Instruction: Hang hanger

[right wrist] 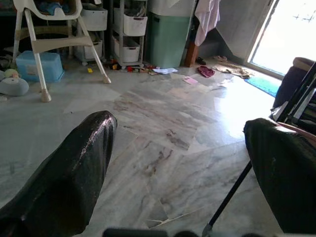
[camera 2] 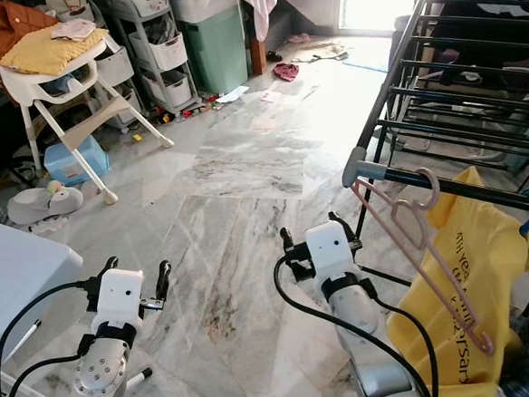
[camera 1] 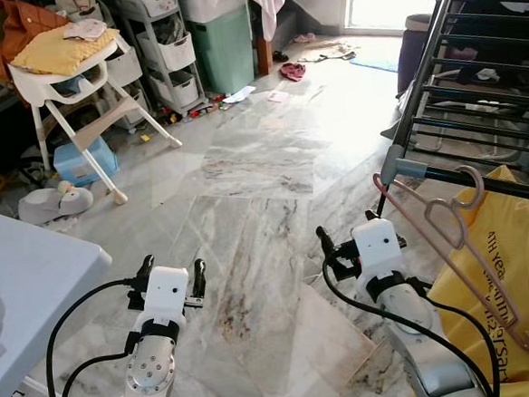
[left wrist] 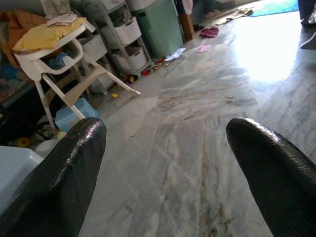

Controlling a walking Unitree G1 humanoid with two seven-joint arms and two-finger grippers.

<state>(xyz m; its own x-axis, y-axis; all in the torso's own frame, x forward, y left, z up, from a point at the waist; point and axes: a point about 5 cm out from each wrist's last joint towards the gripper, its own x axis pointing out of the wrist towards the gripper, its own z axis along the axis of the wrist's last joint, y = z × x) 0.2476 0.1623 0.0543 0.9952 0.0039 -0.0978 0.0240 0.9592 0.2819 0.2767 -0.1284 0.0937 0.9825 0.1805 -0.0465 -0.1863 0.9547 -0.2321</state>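
Both arms reach forward low over the marble floor (camera 1: 248,218). The left gripper (camera 1: 171,265) has its fingers spread wide, holding nothing. The right gripper (camera 1: 347,236) is also spread wide and empty, just beside the drying rack (camera 1: 474,84). The pink hanger (camera 1: 459,248) hangs hooked on the rack's front rail, its long axis slanting down toward the robot, against a yellow shirt (camera 1: 510,272).

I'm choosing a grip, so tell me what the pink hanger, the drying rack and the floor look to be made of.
Pink hanger: thin, smooth, uniformly pale pink, probably plastic or plastic-coated wire; the look leaves it open.
Drying rack: slim dark rails with a grey end cap, probably painted metal tubing.
Floor: grey-veined glossy slabs with sun glare, apparently polished marble or marble-look tile.
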